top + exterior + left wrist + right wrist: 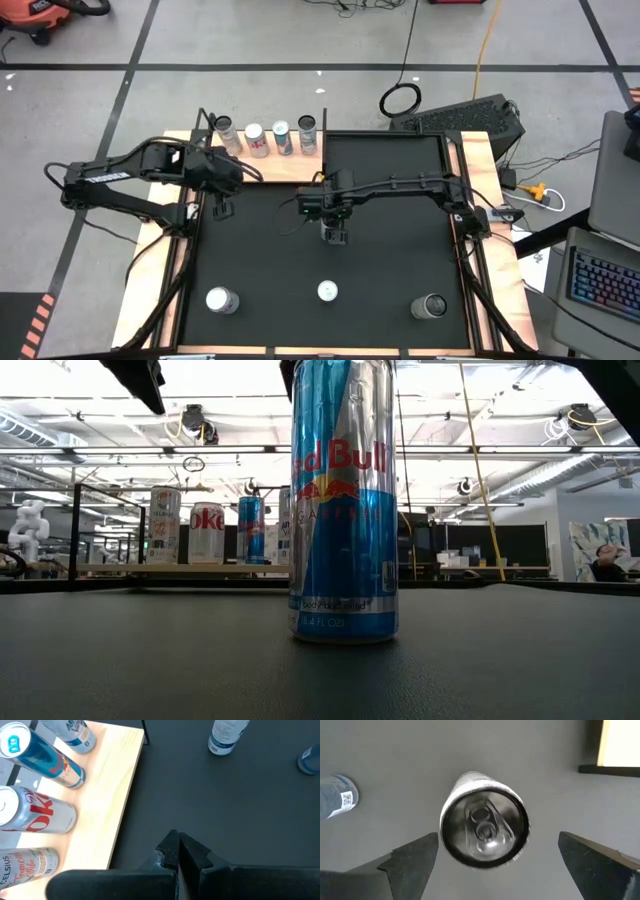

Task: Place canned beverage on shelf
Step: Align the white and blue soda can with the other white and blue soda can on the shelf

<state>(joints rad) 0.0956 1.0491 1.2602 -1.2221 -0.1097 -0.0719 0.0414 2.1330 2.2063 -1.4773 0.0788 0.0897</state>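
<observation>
A blue-and-silver Red Bull can (342,510) stands upright on its base on the black mat, near the table's front edge (327,291). My right gripper (497,839) hangs open above another can behind it and points down. Its fingers stand wide on either side of the can's top (484,826) and touch nothing. The light-wood shelf (290,168) lies at the far left, and several cans (268,136) stand upright on it. My left gripper (177,846) is shut and empty over the mat, just off the shelf's near edge (222,207).
A white can (220,300) stands at the mat's near left. A dark can (432,306) sits at its near right. Black frame rails (465,250) run along the mat's sides. Bare mat (400,255) lies between my right gripper and the right rail.
</observation>
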